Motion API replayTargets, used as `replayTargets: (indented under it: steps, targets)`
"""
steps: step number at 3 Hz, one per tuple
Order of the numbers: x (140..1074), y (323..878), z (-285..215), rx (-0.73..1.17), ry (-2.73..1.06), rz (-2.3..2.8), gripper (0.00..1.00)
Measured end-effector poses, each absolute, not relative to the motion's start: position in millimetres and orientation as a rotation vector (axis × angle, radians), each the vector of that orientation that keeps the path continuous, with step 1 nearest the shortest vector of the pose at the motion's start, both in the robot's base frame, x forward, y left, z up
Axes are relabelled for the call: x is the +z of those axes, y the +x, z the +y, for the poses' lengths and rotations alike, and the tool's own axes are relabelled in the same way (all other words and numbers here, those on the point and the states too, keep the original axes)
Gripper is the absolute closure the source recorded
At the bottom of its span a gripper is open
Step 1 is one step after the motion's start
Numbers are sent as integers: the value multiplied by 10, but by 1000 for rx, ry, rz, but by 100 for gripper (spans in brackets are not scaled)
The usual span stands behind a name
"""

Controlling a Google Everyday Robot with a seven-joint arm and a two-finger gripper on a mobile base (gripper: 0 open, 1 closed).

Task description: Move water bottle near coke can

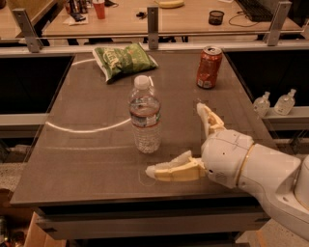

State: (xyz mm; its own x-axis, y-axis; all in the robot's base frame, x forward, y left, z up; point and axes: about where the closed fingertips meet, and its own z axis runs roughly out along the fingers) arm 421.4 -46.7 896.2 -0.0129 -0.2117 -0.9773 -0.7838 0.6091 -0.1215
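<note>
The water bottle (144,116), clear ribbed plastic with a white cap and a red-and-white label band, stands upright in the middle of the grey table (72,159). The coke can (208,67), red with a silver top, stands upright near the table's far right. My gripper (176,140) is open, low over the table to the right of the bottle. One finger (166,170) points left just in front of the bottle's base. The other finger (208,118) reaches back toward the can. Neither finger touches the bottle.
A green chip bag (123,59) lies at the table's far left-centre. Two small clear pump bottles (274,103) stand on a ledge to the right. A rail with metal posts (153,21) runs behind the table, with a cluttered desk and a red cup (99,8) beyond.
</note>
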Motion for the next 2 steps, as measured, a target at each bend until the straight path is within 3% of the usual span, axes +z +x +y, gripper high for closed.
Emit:
replayTargets:
  steps: [2]
  targets:
    - [8857,4423,-141,604,-818,1484,13]
